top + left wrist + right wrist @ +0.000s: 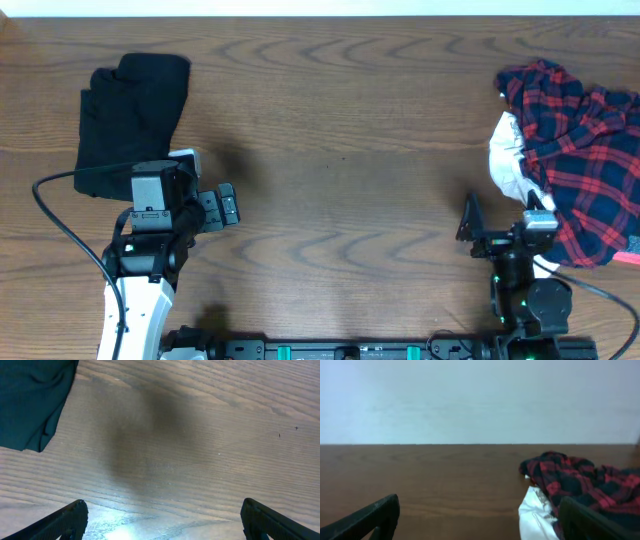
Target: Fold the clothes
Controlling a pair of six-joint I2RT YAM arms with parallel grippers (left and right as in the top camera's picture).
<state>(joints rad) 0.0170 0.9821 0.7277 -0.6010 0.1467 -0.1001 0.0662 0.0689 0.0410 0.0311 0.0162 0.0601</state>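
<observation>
A black garment (132, 118) lies folded at upper left of the surface (340, 160); a plaid-and-white heap (575, 160) at right looks unfolded. Both the left end effector (162, 520) and right end effector (480, 520) are spread, empty.

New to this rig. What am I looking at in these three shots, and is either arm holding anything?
Two robot arms sit at a wooden table. The top picture looks down from above; the other two come from cameras on each wrist, with that arm's own fingers at the bottom corners. The left hand hangs open over bare wood, next to a black garment. The right hand is open too, facing a red-and-navy plaid piece heaped on a white piece. Neither holds anything.
</observation>
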